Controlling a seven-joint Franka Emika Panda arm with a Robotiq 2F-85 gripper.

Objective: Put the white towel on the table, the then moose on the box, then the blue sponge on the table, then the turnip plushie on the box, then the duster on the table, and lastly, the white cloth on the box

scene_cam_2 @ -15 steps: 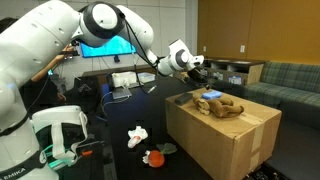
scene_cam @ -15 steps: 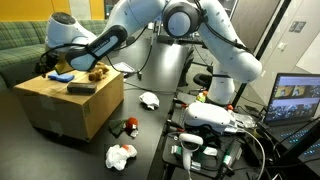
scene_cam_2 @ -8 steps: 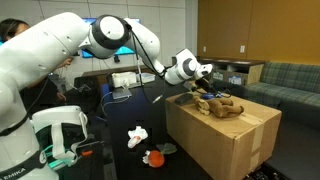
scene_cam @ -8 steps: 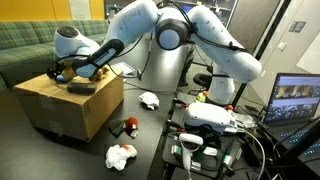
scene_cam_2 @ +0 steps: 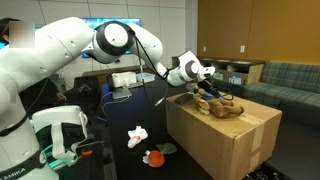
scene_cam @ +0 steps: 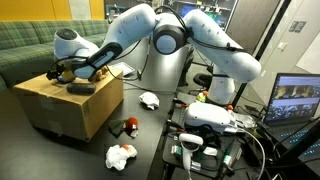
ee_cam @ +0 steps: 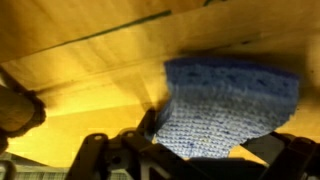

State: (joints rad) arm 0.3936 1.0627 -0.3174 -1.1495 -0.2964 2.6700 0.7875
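Note:
The blue sponge (ee_cam: pixel 225 100) lies on top of the cardboard box (scene_cam: pixel 75 108), and in the wrist view it fills the space between my fingers. My gripper (ee_cam: pixel 195 150) is open and low over the sponge, at the box's far end in both exterior views (scene_cam: pixel 60 72) (scene_cam_2: pixel 205 90). The brown moose (scene_cam_2: pixel 226 108) lies on the box beside the gripper. The dark duster (scene_cam: pixel 82 88) also lies on the box. The white towel (scene_cam: pixel 121 155), the turnip plushie (scene_cam: pixel 126 126) and the white cloth (scene_cam: pixel 149 100) lie on the dark table (scene_cam: pixel 150 140).
A green couch (scene_cam: pixel 25 45) stands behind the box. A stand with a laptop (scene_cam: pixel 295 100) and gear (scene_cam: pixel 205 135) is on the side. The towel (scene_cam_2: pixel 138 134) and the turnip plushie (scene_cam_2: pixel 152 157) lie in front of the box (scene_cam_2: pixel 225 140).
My arm has swung down and across the box top. The gripper now sits low over the blue sponge instead of hovering above the box.

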